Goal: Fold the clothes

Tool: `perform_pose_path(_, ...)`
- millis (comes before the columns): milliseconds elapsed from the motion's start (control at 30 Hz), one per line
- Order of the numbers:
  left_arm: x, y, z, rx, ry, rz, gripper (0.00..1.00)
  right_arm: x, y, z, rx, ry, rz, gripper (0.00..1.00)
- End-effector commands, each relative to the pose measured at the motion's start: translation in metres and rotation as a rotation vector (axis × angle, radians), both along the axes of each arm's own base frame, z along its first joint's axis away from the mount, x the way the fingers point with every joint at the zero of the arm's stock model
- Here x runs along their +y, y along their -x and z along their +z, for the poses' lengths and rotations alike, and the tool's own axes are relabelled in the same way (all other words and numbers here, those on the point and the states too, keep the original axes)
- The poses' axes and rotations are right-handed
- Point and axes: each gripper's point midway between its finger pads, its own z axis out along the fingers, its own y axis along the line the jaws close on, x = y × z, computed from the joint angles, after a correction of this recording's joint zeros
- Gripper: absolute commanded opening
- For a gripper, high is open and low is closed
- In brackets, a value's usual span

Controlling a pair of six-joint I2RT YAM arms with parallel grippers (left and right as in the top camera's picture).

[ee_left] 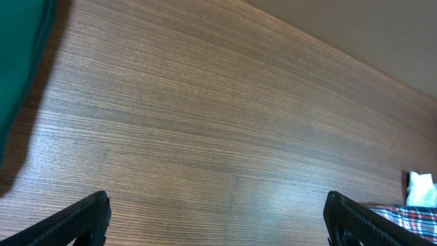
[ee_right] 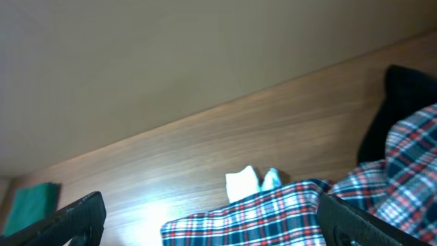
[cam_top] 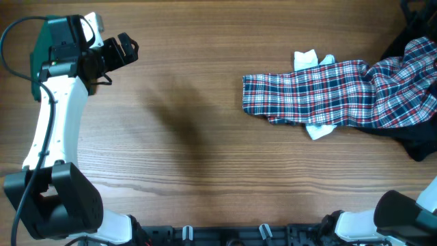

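Table (cam_top: 191, 157): wood-grain top, fine straight lines, matte, with one soft patch of glare in the right wrist view.

Plaid shirt (cam_top: 328, 96): thin woven cloth in a red-navy-white check. It lies on the right half of the table as a long rumpled band. The left end is flat and nearly square-edged, and the right end bunches into loose folds. The right wrist view shows it close below the camera (ee_right: 287, 208). The left wrist view catches only one corner (ee_left: 410, 217).

White piece (cam_top: 308, 59): small, soft and smooth, poking out from under the shirt's far edge. More white shows at the near edge (one item or two: cannot tell).

Black garment (cam_top: 418, 145): dull, dark fabric at the table's right edge, under the shirt's bunched end.

Dark green garment (cam_top: 41, 51): plain and unpatterned, at the far left corner, partly under the left arm. It is well apart from the other clothes, and it also shows as a smooth green edge in the left wrist view (ee_left: 20, 61).

Left gripper (cam_top: 130, 46): near the green garment, over bare wood. Its black fingers stand wide apart with nothing between them, and the left wrist view agrees (ee_left: 217, 205).

Right gripper (ee_right: 212, 208): at the very edge of the overhead view. Its own camera shows the fingers spread to the lower corners of the frame and empty. The plaid shirt lies in the gap beyond them, with no contact visible.
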Motion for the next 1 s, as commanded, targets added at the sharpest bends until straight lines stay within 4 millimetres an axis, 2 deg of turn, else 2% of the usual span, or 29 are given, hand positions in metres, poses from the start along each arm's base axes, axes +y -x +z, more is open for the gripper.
perform_pose_path(0, -0.0003, 0.0021, 0.0086, -0.020, 0.014, 0.002, 1.00, -0.0153, -0.0061, -0.0127, 0.041, 0.051, -0.046, 1.00)
perform_pose_path(867, -0.0003, 0.0021, 0.0086, -0.020, 0.014, 0.002, 1.00, -0.0152, -0.0061, -0.0127, 0.041, 0.051, -0.045, 1.00)
perform_pose_path(967, -0.0011, 0.0036, 0.0156, -0.035, 0.012, 0.001, 1.00, -0.0152, -0.0061, -0.0127, 0.041, 0.051, -0.046, 0.99)
